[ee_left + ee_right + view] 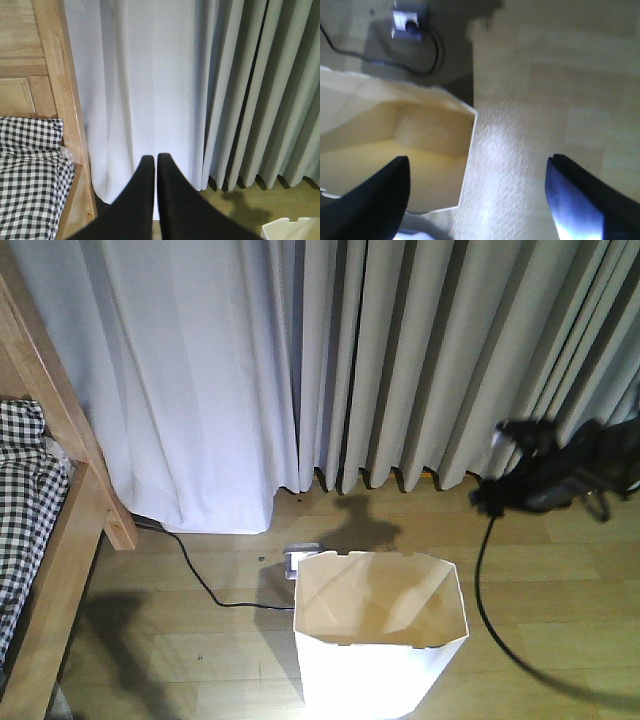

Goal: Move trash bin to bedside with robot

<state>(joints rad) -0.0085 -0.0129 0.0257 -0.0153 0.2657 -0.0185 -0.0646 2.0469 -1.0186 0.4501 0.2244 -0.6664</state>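
Note:
The trash bin (375, 680) is tall, white and faceted, and stands on the wooden floor at the bottom centre with its cream inside showing. The bedside (70, 440) is a light wooden frame with checked bedding (25, 490) at the far left, a gap of floor away from the bin. My right arm (560, 475) is a blurred black shape up and right of the bin. My right gripper (477, 162) is open, and the bin's (430, 130) right wall lies between its fingers from above. My left gripper (155, 159) is shut on nothing and faces the curtain, beside the bed frame (67, 100).
Grey and white curtains (350, 360) hang to the floor behind everything. A grey power plug (303, 556) with a black cable (195, 575) lies on the floor just behind the bin, also in the right wrist view as the plug (407, 20). A black cable (490, 610) trails from my right arm.

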